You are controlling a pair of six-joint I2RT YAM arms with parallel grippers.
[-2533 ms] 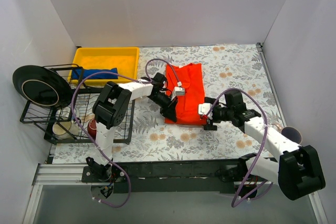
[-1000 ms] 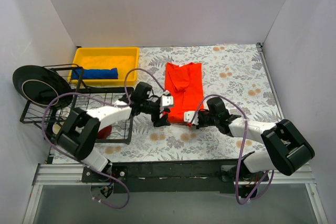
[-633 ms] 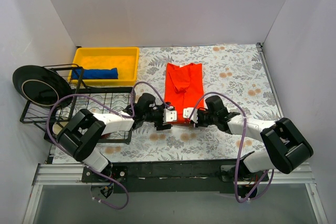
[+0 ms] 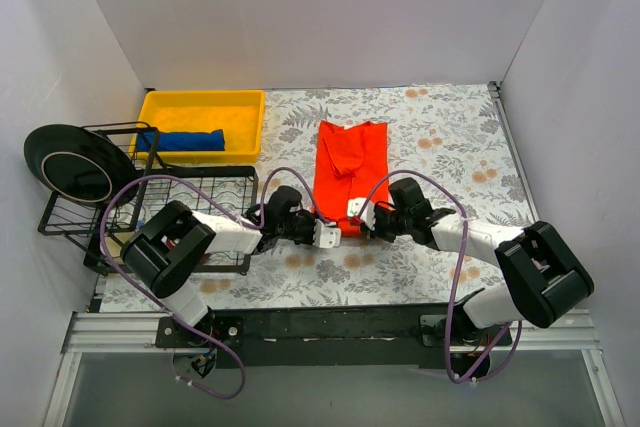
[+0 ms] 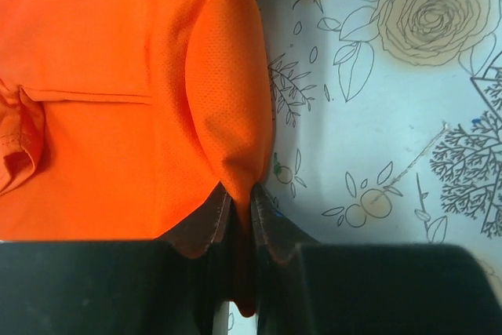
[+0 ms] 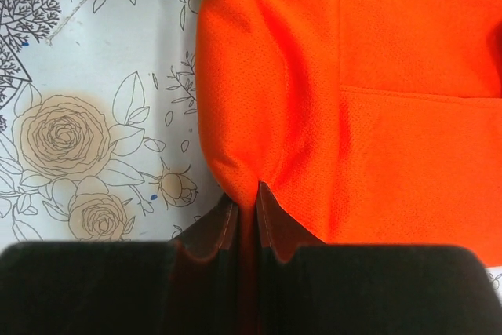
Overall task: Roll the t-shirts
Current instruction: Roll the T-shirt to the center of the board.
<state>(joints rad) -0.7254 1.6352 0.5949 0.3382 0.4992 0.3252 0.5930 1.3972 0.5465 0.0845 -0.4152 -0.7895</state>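
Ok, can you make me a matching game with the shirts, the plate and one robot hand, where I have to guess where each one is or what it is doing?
Things:
1. orange t-shirt
2. blue t-shirt
3. black plate
4. left gripper

Places or states:
A. in the yellow bin
B. shut, pinching orange cloth
C. on the wire rack
D. lying on the flowery table

Right pairs: 1-D, 2-A, 3-C, 4-B.

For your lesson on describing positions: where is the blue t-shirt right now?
In the top view, the blue t-shirt lies bundled inside the yellow bin at the far left, just behind the black wire rack.
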